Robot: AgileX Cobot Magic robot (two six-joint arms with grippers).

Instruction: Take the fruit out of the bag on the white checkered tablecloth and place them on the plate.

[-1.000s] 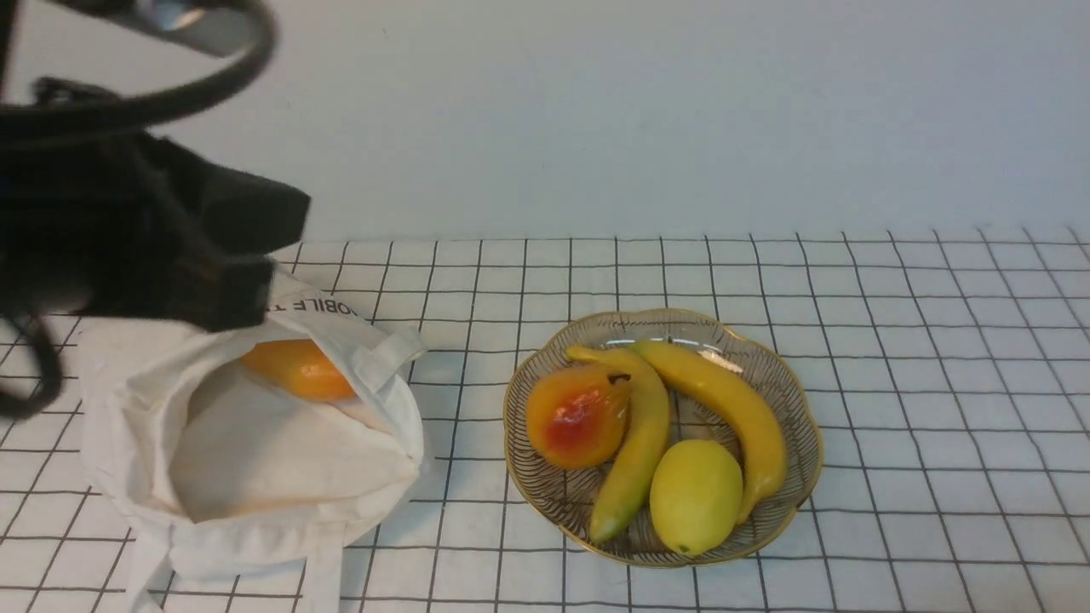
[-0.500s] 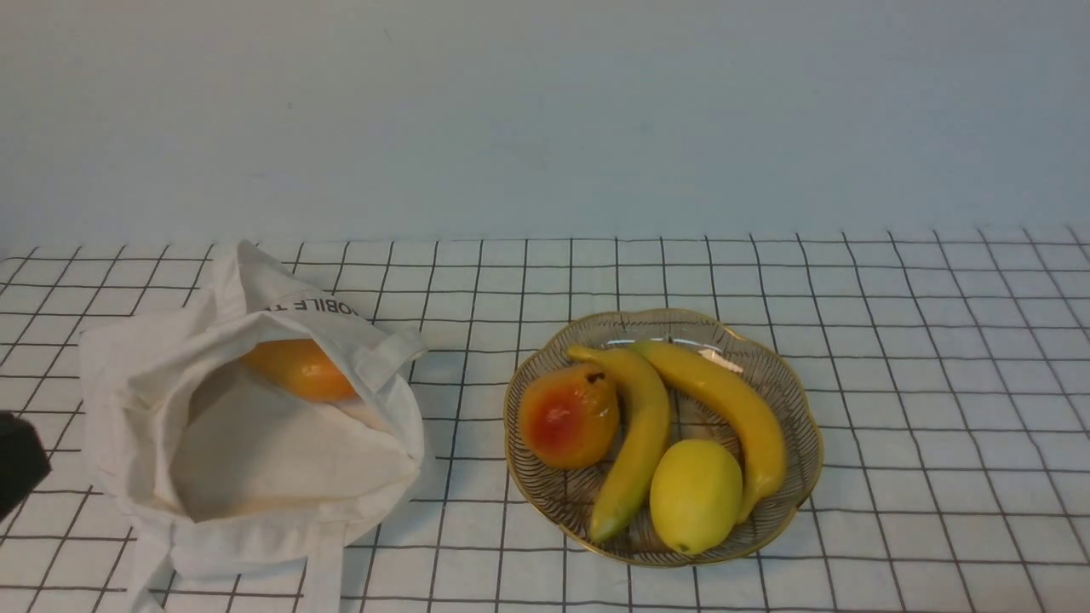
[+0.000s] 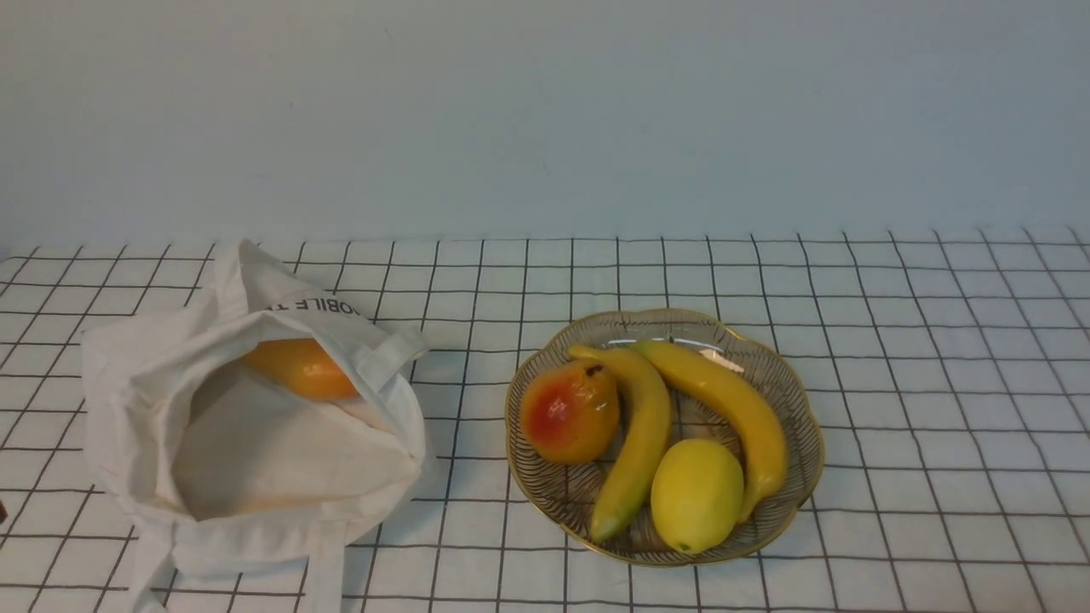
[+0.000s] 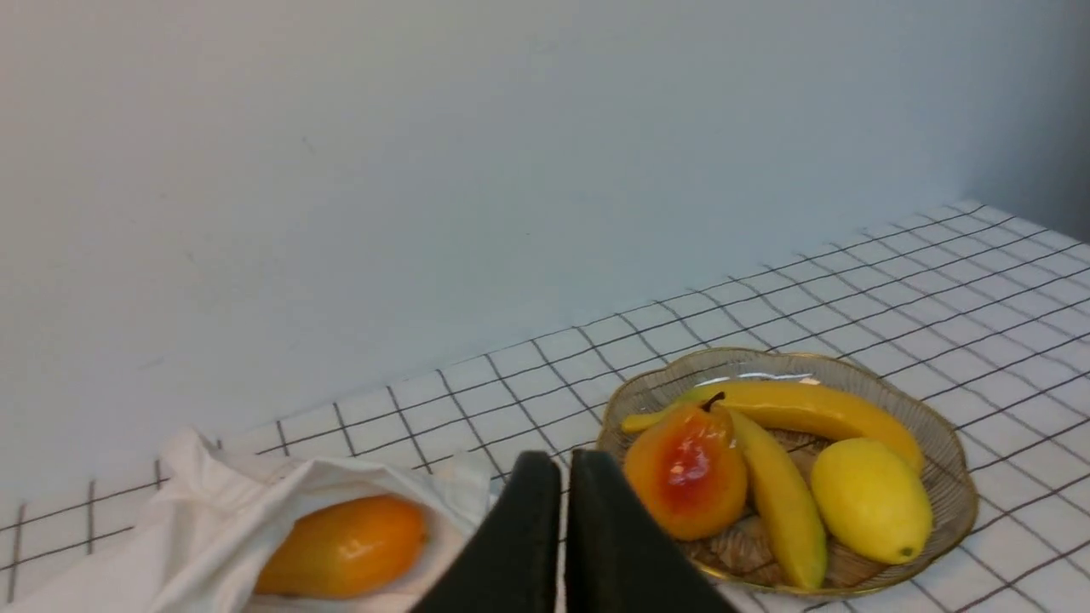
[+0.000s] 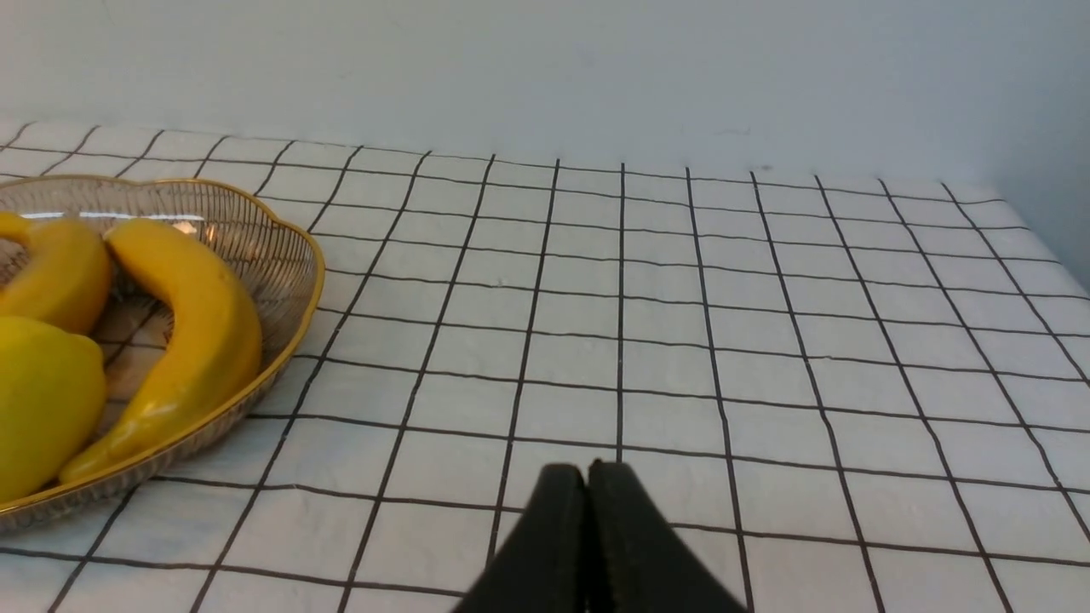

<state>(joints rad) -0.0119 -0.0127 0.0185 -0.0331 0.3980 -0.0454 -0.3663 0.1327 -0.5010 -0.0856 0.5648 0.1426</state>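
Red-blushed orange pear on gold-rimmed glass plate, near tabletop's centre. Smooth oblong orange fruit remaining in off-white cloth bag, toward tabletop's left edge. Left claw, right claw: tips together, empty.

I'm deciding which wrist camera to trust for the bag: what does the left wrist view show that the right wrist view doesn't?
Only left: the bag, the orange fruit inside and the pear.
Only right: no additional object.
Both: the plate, two bananas, the lemon and the checkered tablecloth.
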